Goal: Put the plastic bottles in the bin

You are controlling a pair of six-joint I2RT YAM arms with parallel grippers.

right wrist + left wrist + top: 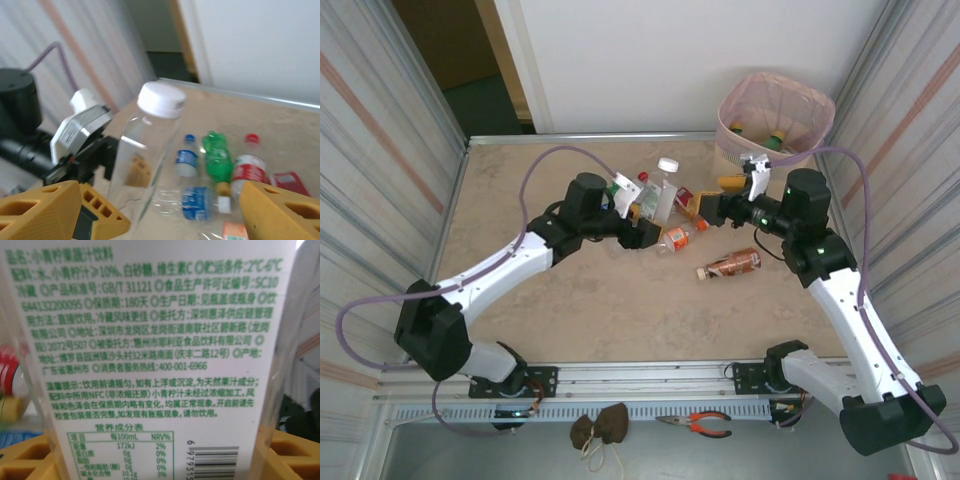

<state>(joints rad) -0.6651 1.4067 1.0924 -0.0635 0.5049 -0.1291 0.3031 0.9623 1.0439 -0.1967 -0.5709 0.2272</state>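
While the left gripper [645, 228] clamps the clear white-capped bottle [150, 150] upright over mid-table, the right gripper [159, 205] faces it, yellow fingers wide apart, holding nothing! Past them, a blue-capped bottle [186, 157], a green bottle [216, 155] and a red-capped bottle [248, 167] lie on the table [570, 320]. A brown bottle [730, 265] lies apart, nearer the arms. The bin [817, 112] stands at the far right corner, bottles inside.
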